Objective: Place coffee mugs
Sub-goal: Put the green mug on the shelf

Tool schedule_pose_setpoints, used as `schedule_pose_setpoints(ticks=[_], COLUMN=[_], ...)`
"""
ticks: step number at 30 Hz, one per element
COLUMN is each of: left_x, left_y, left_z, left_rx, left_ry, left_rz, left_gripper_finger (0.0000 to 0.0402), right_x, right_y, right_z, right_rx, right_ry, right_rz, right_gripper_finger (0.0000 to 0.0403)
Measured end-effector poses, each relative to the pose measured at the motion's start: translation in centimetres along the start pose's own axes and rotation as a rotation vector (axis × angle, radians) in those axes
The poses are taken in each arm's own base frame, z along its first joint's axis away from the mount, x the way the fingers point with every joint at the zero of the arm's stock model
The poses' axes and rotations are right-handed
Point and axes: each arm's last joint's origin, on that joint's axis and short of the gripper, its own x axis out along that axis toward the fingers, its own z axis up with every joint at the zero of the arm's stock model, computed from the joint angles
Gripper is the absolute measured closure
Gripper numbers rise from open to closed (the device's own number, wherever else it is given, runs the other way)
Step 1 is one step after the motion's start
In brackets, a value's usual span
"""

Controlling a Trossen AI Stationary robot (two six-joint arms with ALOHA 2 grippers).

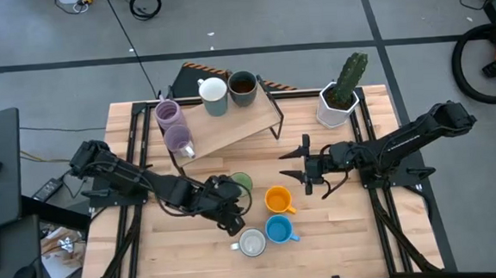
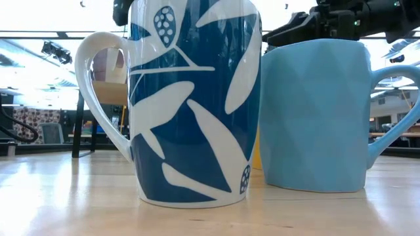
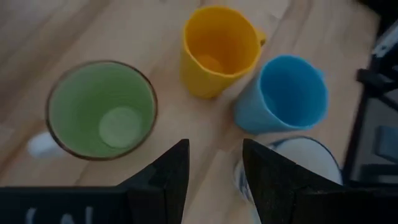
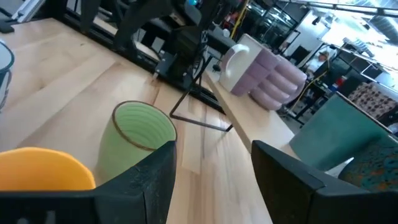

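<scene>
The left gripper, fingers parted and empty, hovers just beside the upright green mug near the table's middle, nearer it than the open, empty right gripper.

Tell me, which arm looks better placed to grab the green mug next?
Probably the left. The left gripper hovers open right beside the green ceramic mug, which shows in its wrist view. The right gripper is open too, but farther across the wooden table.
</scene>
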Motion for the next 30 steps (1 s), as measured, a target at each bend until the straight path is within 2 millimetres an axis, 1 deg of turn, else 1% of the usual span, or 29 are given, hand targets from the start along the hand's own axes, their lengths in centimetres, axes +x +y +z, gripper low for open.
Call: schedule_pose_setpoints(ticks=[3, 8, 12, 18, 23, 27, 30], left_x=[0.7, 2.4, 3.4, 4.5, 5.8, 7.7, 8.5], left_y=[-0.3, -0.5, -0.2, 0.9, 1.2, 1.4, 1.4], left_z=[0.7, 1.7, 2.6, 3.6, 3.7, 3.2, 2.9], left_rx=[-0.004, -0.041, -0.037, -0.069, -0.081, -0.085, -0.081], left_ry=[0.029, 0.055, 0.068, 0.069, 0.1, 0.162, 0.179], left_rz=[0.065, 0.128, 0.156, 0.191, 0.195, 0.193, 0.202], left_gripper_finger=[0.0246, 0.0246, 0.0246, 0.0246, 0.0246, 0.0246, 0.0246], right_x=[0.0, 0.1, 0.1, 0.2, 0.2, 0.2, 0.2], right_y=[0.1, -0.1, -0.2, -0.3, -0.3, -0.3, -0.3], right_z=[-0.1, -0.3, -0.4, -0.6, -0.7, -0.7, -0.6], right_rx=[-0.006, 0.005, 0.015, 0.036, 0.043, 0.044, 0.044], right_ry=[0.012, 0.023, 0.018, 0.029, 0.033, 0.033, 0.032], right_rz=[0.007, 0.006, 0.019, 0.021, 0.023, 0.024, 0.025], right_gripper_finger=[0.0189, 0.0189, 0.0189, 0.0189, 0.0189, 0.0189, 0.0189])
